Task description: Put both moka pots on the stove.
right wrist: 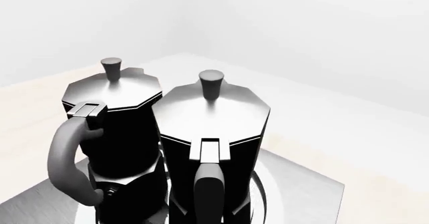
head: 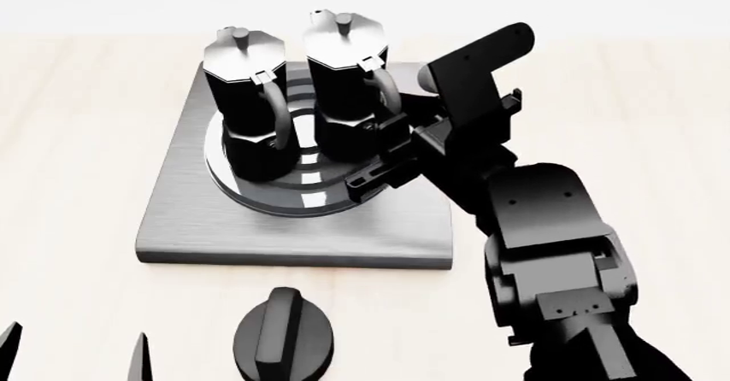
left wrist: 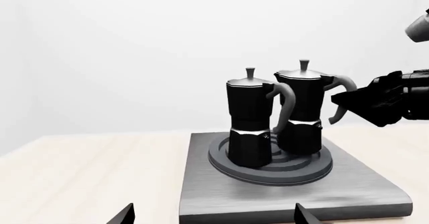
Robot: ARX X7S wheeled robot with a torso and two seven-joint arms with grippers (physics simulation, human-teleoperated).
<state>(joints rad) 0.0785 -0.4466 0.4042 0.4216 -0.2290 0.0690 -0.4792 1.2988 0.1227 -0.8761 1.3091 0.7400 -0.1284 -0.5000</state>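
Two moka pots, the left pot (head: 245, 99) and the right pot (head: 345, 78), stand upright side by side on the ring burner of the stove (head: 183, 219), upper left of the head view. The right tool (head: 382, 155) sits at the right pot's handle, its grip impossible to judge. The left tool's fingertips (head: 139, 360) poke in at lower left, spread apart and empty, beside a black knob (head: 283, 338) on the pale worktop (head: 638, 99).

A pale, light-grained wooden surface (head: 593, 73) stretches across the scene beneath soft, even light. Behind it rises a plain white wall (left wrist: 134, 43), unmarked, meeting the surface's far edge in a straight line. Faint, diffuse shadows fall on the wood.
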